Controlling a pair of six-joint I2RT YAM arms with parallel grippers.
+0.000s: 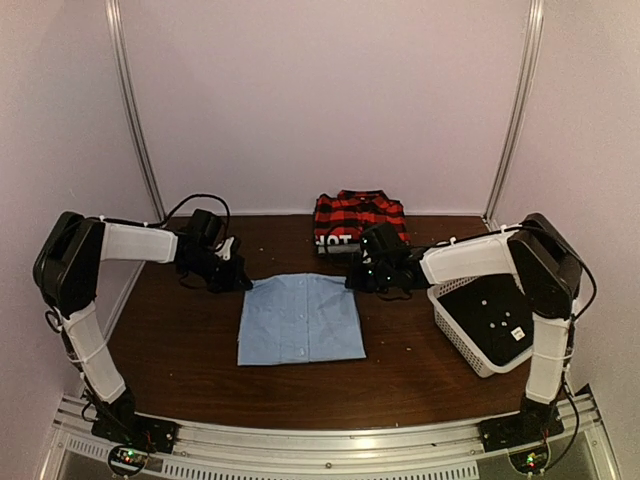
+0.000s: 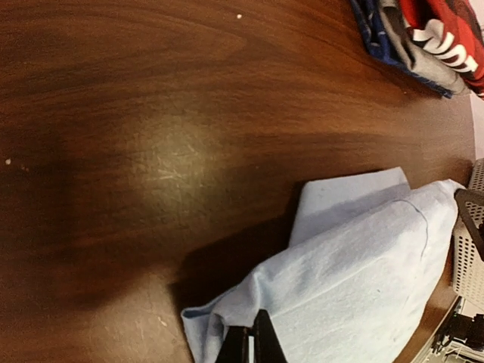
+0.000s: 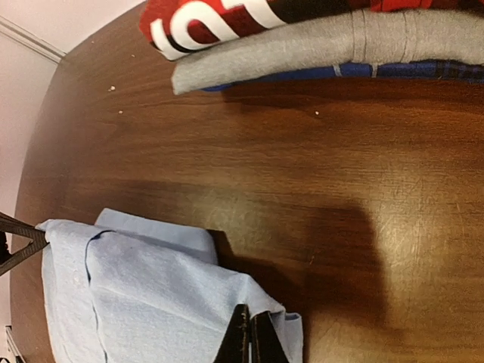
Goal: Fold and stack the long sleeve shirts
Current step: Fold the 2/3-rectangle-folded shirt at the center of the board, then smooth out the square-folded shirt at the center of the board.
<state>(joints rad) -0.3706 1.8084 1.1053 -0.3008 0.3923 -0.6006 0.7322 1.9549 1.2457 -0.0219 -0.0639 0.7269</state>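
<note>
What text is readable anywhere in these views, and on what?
"HOT": white, upright in the top view, on the front edge of the pile; possibly partial.
Wrist views: same white letters, cropped, unreadable.
Blue shirt, basket: none.

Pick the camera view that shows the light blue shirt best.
Top external: the whole light blue shirt lies folded, buttons showing. The left wrist view shows only one end, its corner pinched in the left end effector; the right wrist view likewise shows one end, pinched in the right end effector.
</note>
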